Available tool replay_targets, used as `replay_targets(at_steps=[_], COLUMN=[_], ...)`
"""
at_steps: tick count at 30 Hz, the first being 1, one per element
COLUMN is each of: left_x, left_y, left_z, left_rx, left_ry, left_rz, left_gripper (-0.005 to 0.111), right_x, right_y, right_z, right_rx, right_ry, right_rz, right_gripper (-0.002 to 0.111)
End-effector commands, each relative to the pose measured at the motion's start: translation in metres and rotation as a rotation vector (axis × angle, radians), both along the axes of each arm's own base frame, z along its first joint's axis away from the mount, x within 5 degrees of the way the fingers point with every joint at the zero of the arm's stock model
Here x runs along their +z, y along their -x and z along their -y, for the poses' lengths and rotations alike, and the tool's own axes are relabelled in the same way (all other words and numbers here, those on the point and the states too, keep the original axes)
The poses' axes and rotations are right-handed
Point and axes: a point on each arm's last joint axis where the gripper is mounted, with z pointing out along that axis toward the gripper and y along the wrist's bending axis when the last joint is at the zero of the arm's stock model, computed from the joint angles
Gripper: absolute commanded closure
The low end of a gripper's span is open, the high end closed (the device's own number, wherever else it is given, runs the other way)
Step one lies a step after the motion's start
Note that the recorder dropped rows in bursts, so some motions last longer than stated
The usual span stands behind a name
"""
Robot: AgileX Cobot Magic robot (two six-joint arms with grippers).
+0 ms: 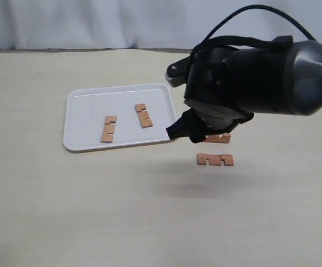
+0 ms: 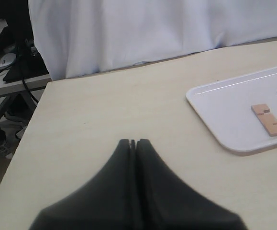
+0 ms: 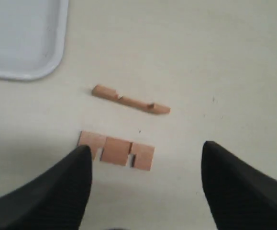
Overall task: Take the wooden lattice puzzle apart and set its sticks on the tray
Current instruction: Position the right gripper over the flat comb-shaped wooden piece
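No interlocked lattice is in view, only separate notched slats. Two reddish-brown sticks (image 1: 109, 129) (image 1: 144, 115) lie on the white tray (image 1: 88, 111). Two more rest on the table right of the tray. One stick lies flat (image 1: 215, 160) (image 3: 116, 151). The other stick (image 3: 131, 101) stands on its edge and is partly hidden behind my arm in the exterior view. My right gripper (image 3: 145, 146) (image 1: 189, 133) hovers open well above these two, holding nothing. My left gripper (image 2: 134, 141) is shut and empty, well above bare table. From it the tray (image 2: 224, 105) and two sticks (image 2: 269, 120) show.
A white curtain (image 1: 94, 22) hangs behind the table's far edge. In the left wrist view the table's corner (image 2: 49, 84) drops off toward cables and clutter beyond it. The right arm's bulk (image 1: 244, 72) reaches over the table right of the tray.
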Motion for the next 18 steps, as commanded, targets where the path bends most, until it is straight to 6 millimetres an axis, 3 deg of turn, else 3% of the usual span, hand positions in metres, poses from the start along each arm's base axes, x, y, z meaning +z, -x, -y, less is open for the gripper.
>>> replay_targets(at_steps=[1, 3, 18], left_x=[0.0, 0.0, 0.0], left_y=[0.0, 0.0, 0.0], left_z=[0.0, 0.0, 0.0], left_rx=[0.003, 0.003, 0.003], left_ry=[0.0, 0.0, 0.0], left_rz=[0.007, 0.007, 0.007], left_gripper=[0.107, 0.107, 0.107], right_x=[-0.01, -0.014, -0.044], right_y=[0.011, 0.011, 0.011], right_z=[-0.005, -0.005, 0.036], right_rx=[-0.012, -0.011, -0.065], right_ry=[-0.11, -0.166, -0.425], right_rz=[-0.099, -0.102, -0.181], right_gripper=[0.032, 0.024, 0.024])
